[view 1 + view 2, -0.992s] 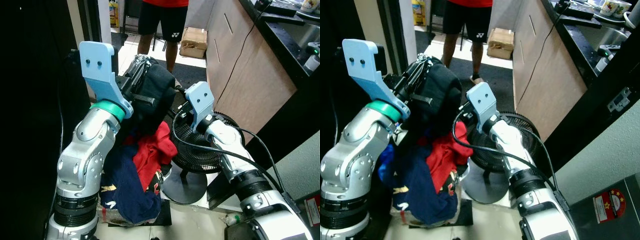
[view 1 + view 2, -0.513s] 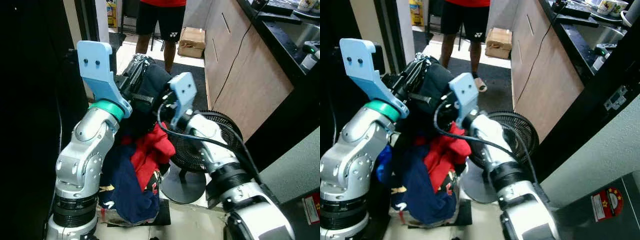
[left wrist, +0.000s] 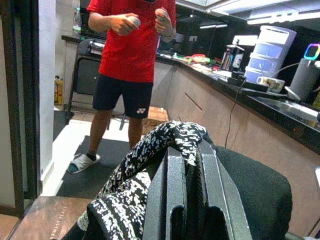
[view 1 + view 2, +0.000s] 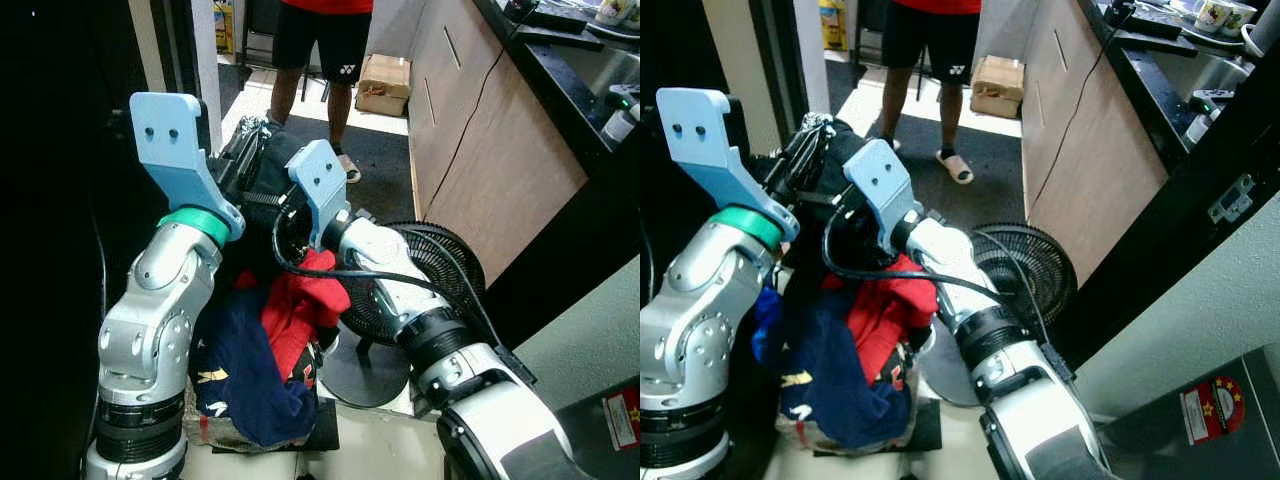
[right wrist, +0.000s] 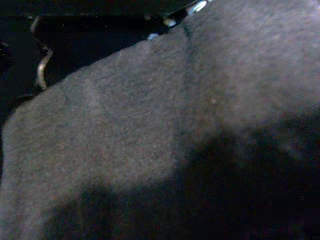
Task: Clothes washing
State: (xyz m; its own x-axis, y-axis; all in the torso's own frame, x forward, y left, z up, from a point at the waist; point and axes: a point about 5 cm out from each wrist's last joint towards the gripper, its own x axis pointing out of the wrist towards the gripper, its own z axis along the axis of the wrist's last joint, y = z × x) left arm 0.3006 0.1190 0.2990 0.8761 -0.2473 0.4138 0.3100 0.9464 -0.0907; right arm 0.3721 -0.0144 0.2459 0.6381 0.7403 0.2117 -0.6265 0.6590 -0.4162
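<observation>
Black garment with black-and-white patterned cloth is clamped in the left gripper [image 3: 192, 200] for carrying; the right gripper [image 4: 290, 225] braces it, finger state indiscernible.

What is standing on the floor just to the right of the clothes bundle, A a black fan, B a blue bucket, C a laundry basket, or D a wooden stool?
A: a black fan with a round wire grille and a round base stands on the floor right of the clothes bundle, partly behind the right arm.
</observation>
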